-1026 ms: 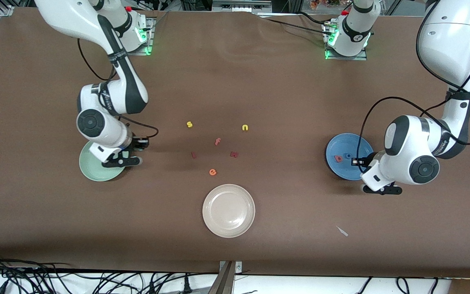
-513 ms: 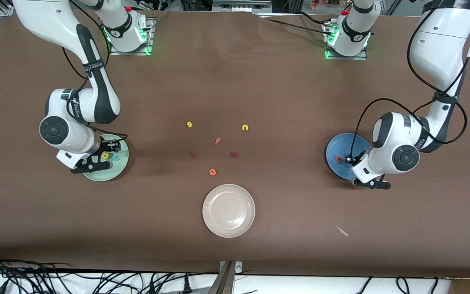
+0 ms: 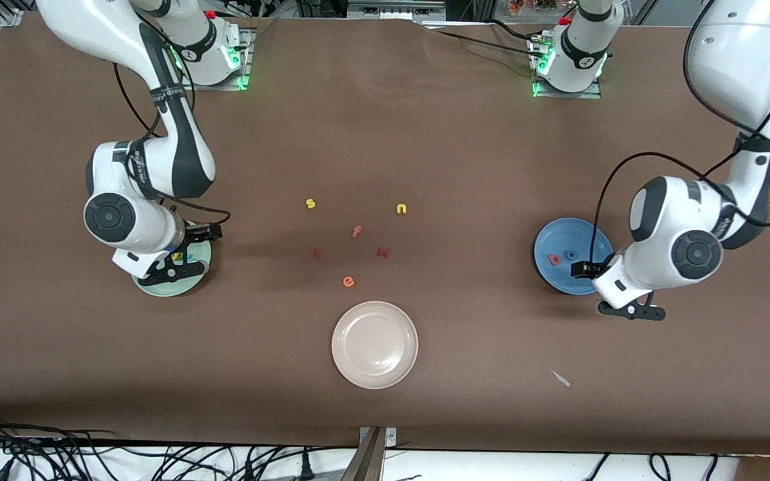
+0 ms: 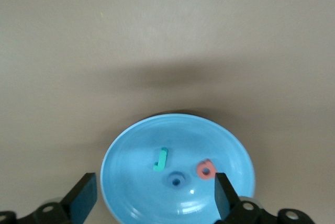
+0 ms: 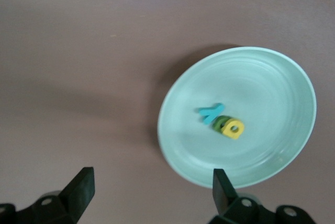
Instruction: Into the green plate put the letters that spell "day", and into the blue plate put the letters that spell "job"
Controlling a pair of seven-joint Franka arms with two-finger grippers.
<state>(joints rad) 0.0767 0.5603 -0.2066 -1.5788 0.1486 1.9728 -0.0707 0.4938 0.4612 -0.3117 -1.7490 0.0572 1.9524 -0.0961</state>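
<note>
Both plates sit loaded on the table: the green plate (image 5: pixel 238 116), at the right arm's end, holds the teal y (image 5: pixel 211 113), dark green d (image 5: pixel 222 121) and yellow a (image 5: pixel 233 128) in a tight cluster, touching. The blue plate (image 4: pixel 178 174), at the left arm's end, carries the teal j (image 4: pixel 161 159), blue o (image 4: pixel 176 181) and salmon b (image 4: pixel 205 169), apart. Right claw (image 5: pixel 149 192) and left claw (image 4: pixel 154 198) hang wide open and empty over their plates; these chunky letters look light, rigid and skittery, best pinched across flat sides.
</note>
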